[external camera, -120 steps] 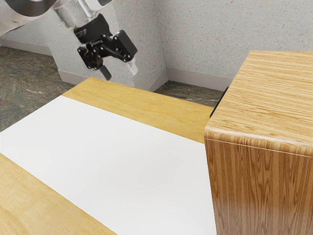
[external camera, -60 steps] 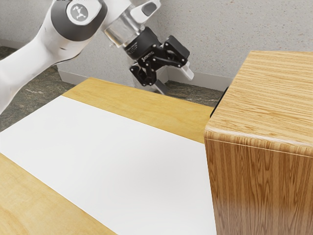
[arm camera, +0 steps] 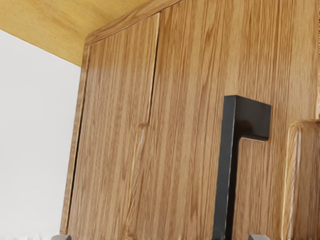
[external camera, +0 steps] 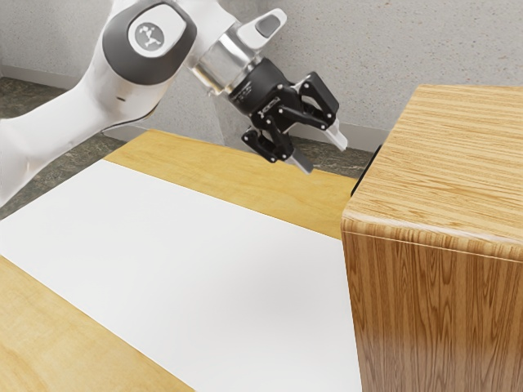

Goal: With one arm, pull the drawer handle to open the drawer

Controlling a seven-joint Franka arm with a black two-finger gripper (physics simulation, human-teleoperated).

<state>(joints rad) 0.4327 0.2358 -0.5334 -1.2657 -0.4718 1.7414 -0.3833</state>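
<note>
Grey wall (external camera: 409, 41), dk floor (external camera: 29, 98), wood tbl (external camera: 188, 167)

Your exterior view clips the wooden cabinet (external camera: 441, 212) at its right and lower edges, its front facing away. The wrist view cuts off one end of the black handle (arm camera: 227, 170).

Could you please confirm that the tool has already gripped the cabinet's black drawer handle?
Not quite: in the exterior view the tool is open and hangs short of the cabinet, gripping nothing. The drawer handle is indeed black, as the wrist view shows.
</note>
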